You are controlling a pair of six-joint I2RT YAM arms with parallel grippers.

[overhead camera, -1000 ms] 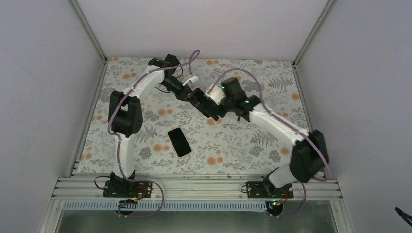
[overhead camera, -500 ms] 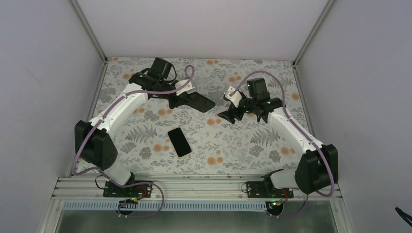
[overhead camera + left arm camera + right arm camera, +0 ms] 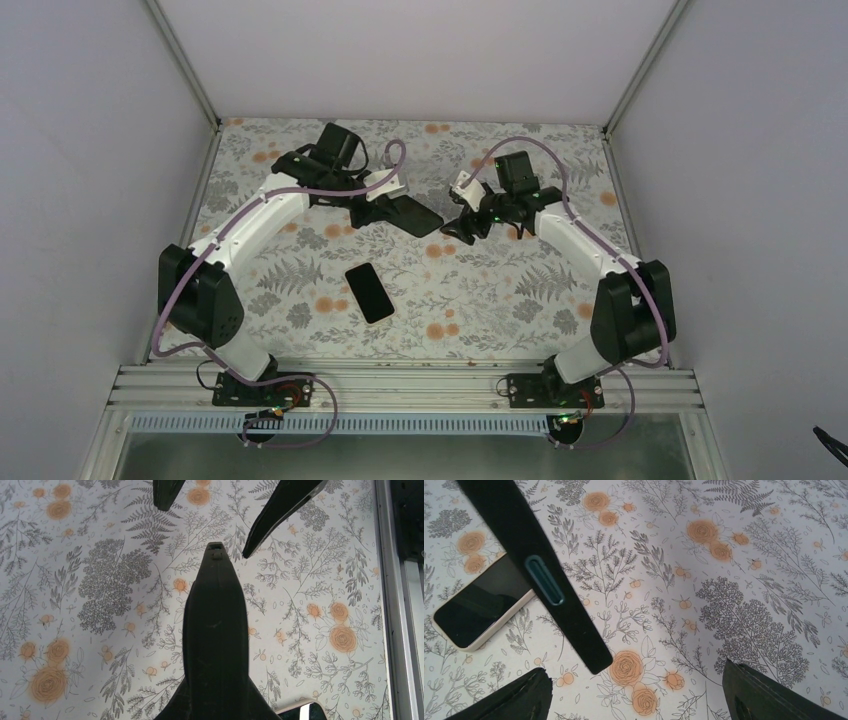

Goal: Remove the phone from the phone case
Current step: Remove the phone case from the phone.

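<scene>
The phone (image 3: 369,292), black screen with a pale rim, lies bare and flat on the floral table, mid-front. It also shows in the right wrist view (image 3: 474,612), and its corner shows in the left wrist view (image 3: 306,711). My left gripper (image 3: 385,205) is shut on the empty black phone case (image 3: 415,214) and holds it above the table. In the left wrist view the shut gripper (image 3: 215,560) is a single dark wedge. My right gripper (image 3: 458,228) is open and empty, just right of the case's free end. The case (image 3: 544,580) crosses the right wrist view edge-on above the open gripper (image 3: 639,700).
White enclosure walls close in the floral table (image 3: 500,290) on three sides. An aluminium rail (image 3: 400,385) runs along the near edge at the arm bases. A metal frame edge (image 3: 395,605) shows at the right of the left wrist view.
The two grippers, together at the case a second ago, have pulled apart. The left one keeps the case. The right one opened, then drifted back left toward the case. The phone has not moved.
</scene>
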